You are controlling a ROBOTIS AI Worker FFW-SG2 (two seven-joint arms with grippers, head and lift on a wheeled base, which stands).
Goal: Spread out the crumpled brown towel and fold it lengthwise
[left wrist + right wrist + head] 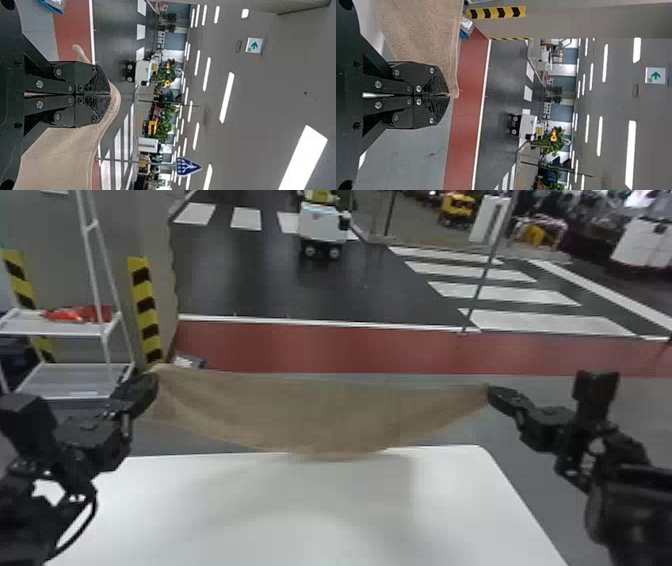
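The brown towel (320, 415) hangs stretched between the two grippers above the far edge of the white table (300, 510), its lower middle sagging down to that edge. At its upper left corner is my left gripper (154, 377), and at its upper right corner my right gripper (491, 391). In the left wrist view the left gripper (109, 94) is shut on the towel (59, 154), cloth curving round its fingertips. In the right wrist view the right gripper (448, 95) is shut on a corner of the towel (423, 35).
A white shelf rack (60, 330) with an orange item stands at the left beyond the table, beside a yellow-black striped post (145, 310). A small white wheeled robot (324, 225) is far off on the dark floor. A thin pole (487, 265) rises at the right.
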